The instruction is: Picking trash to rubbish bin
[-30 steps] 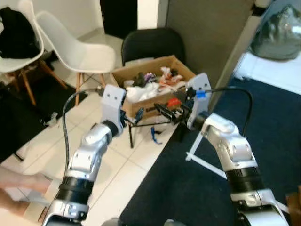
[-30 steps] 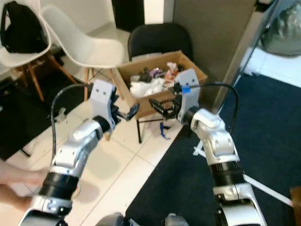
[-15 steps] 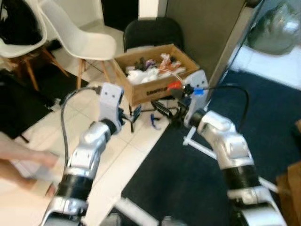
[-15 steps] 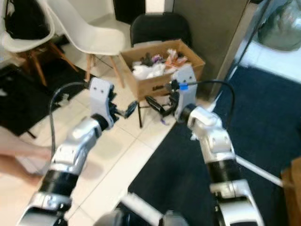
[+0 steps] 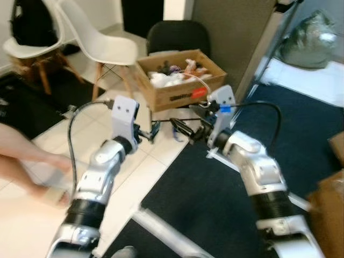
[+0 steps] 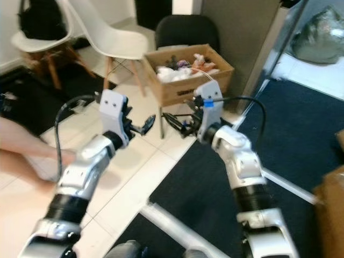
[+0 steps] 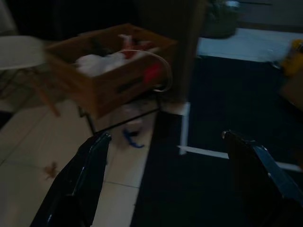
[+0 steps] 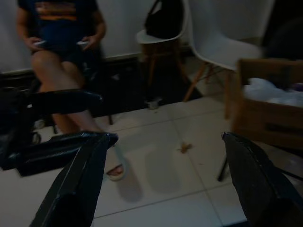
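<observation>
A cardboard box (image 5: pixel 180 80) holding white, red and dark trash sits on a black chair (image 5: pixel 177 36) ahead of me. On the tiles under it lies a small blue scrap (image 7: pixel 132 140), and a brown scrap (image 8: pixel 183 148) lies further out. Both arms are raised in front of me, short of the box. My left gripper (image 5: pixel 150 130) is open with nothing between its fingers (image 7: pixel 90 165). My right gripper (image 5: pixel 180 128) is open too, holding nothing, with its fingers (image 8: pixel 80 170) pointing toward the left arm.
A person sits to my left (image 8: pixel 61 42), a leg and slipper (image 5: pixel 32 161) stretched over the tiles. White chairs (image 5: pixel 102 45) and a black bag (image 5: pixel 32 24) stand behind. Dark blue carpet (image 5: pixel 215 204) lies on the right, with a white bar (image 5: pixel 172 236) across it.
The camera has shifted, so the box sits higher and smaller in the picture and the person's leg has come further into view on the left. Both grippers stay open in the same pose.
</observation>
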Robot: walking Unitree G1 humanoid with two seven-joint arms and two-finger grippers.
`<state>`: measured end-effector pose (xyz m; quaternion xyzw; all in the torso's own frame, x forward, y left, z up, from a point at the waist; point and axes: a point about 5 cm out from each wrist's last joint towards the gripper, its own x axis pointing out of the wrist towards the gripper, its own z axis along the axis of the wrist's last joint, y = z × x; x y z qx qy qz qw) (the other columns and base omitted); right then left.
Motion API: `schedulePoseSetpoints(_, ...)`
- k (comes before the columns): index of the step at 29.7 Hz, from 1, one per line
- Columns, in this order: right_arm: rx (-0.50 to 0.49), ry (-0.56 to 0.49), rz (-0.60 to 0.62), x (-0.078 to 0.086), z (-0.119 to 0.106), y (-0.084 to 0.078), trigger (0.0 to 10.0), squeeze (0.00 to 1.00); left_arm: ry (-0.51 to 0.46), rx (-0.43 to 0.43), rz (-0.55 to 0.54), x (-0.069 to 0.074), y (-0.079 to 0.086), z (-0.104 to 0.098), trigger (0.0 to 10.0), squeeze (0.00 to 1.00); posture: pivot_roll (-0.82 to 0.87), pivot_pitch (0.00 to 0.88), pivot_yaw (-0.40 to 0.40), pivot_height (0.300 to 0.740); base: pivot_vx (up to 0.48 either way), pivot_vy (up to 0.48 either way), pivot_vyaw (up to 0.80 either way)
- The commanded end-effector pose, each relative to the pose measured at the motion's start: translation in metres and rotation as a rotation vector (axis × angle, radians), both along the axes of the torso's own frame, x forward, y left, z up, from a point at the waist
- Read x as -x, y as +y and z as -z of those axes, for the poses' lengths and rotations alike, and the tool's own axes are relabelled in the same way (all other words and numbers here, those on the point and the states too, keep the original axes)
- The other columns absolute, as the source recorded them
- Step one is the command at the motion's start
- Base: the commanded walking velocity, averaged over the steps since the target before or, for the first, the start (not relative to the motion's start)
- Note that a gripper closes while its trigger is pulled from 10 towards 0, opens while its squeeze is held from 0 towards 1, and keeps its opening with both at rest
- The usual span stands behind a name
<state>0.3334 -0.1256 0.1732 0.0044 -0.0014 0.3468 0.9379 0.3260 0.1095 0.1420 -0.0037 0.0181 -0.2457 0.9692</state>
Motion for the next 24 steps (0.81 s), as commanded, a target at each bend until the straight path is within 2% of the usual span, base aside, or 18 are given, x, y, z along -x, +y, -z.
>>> schedulePoseSetpoints(1, -0.015, -0.004, 0.001, 0.0002, -0.0002, -0.0009, 10.0, 0.00, 0.008, 0.011, 0.013, 0.0004, -0.0037, 0.0027, 10.0, 0.00, -0.07, 0.000, -0.042, 0.740, -0.296, 0.000, 0.00)
schedulePoseSetpoints(24, -0.015, -0.005, -0.003, 0.0000, -0.0006, 0.0001, 10.0, 0.00, 0.005, 0.010, 0.018, -0.0008, -0.0038, 0.0030, 10.0, 0.00, -0.07, 0.000, -0.038, 0.740, -0.297, 0.000, 0.00)
